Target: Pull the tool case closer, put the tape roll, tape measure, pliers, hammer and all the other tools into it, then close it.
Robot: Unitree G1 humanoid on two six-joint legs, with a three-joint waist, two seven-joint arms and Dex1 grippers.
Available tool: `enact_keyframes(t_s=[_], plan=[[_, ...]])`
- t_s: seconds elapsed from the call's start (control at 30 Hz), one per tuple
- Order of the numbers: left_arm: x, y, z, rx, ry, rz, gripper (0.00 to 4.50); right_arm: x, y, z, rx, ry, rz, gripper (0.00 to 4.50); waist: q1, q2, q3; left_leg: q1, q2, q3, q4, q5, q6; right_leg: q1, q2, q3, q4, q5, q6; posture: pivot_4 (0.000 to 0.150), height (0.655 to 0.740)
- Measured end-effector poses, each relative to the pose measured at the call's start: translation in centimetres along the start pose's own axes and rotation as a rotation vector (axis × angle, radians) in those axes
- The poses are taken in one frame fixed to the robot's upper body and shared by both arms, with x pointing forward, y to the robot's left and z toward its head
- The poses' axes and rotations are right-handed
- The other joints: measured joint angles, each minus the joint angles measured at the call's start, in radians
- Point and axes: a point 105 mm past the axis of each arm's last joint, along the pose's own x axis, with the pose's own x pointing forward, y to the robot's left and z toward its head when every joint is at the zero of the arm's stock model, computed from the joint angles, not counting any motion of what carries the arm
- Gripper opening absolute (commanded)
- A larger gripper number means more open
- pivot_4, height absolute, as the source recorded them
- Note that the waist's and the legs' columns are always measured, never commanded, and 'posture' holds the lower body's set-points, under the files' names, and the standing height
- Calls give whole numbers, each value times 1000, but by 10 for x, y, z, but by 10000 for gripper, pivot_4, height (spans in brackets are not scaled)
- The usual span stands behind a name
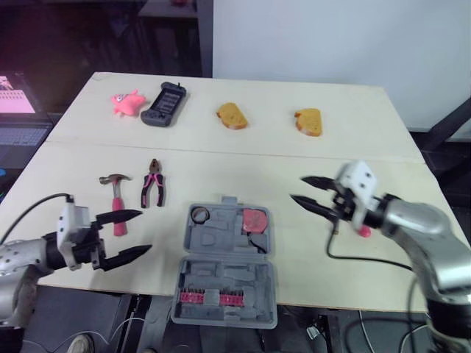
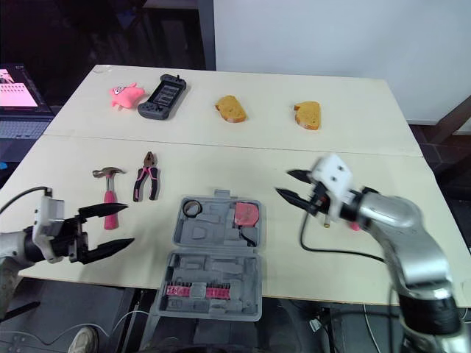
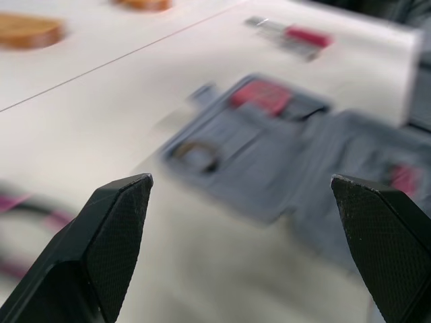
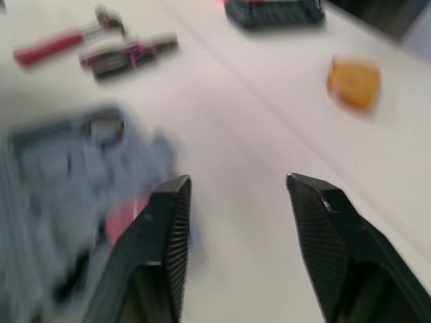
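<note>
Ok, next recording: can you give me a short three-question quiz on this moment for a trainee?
1. True or false: the hammer lies inside the tool case.
2. The left hand is: A) open, holding nothing; B) shut on the pliers; C) shut on the hammer.
3. Name the two tools already lying in the open case.

Key:
1. False: it lies on the table, left of the case, beside the pliers.
2. A.
3. The tape roll and the tape measure.
</note>
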Motion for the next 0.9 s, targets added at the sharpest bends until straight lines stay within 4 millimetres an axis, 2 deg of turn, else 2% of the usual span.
enact_keyframes(t_s=[0.03,0.2,0.33,0.43,0.5,0.63,0.8,0.9], plan=[[-8,6,-2,-1,14,40,45000,-10,-2,-12,26,34,-12,44625,-2,0,0,0,0,0,1,0,0,0,0,0,0,-1,-1,1500,7395],[-43,26,-17,25,144,138,45000,-57,-20,-46,100,101,-135,44625,-19,1,1,2,0,1,3,0,0,2,0,2,0,-1,-3,1500,7395],[-95,42,-37,-23,263,284,45000,-111,-33,-87,173,196,-289,44625,-25,0,1,3,0,2,4,0,0,2,0,2,0,-1,-4,1500,7395],[-132,52,-40,-45,302,411,45000,-153,-42,-106,203,253,-406,44625,-30,0,2,4,0,2,3,0,0,0,-1,2,0,-1,-4,1500,7395],[-144,55,-42,-47,313,456,45000,-167,-43,-110,198,271,-442,44625,-37,0,2,7,0,2,2,0,0,2,-1,2,0,-2,-4,1500,7395],[-146,58,-45,-44,293,476,45000,-169,-42,-116,199,273,-452,44625,-41,0,2,12,0,3,2,-1,0,5,-1,3,0,-1,-6,1500,7395],[-140,61,-42,-26,273,459,45000,-161,-39,-118,198,266,-436,44625,-38,0,2,12,0,3,1,-1,0,5,-1,3,0,-1,-6,1500,7395],[-132,60,-44,-26,250,445,45000,-151,-37,-113,204,226,-435,44625,-37,2,1,12,0,3,-1,0,0,7,-1,3,0,-1,-5,1500,7395]])
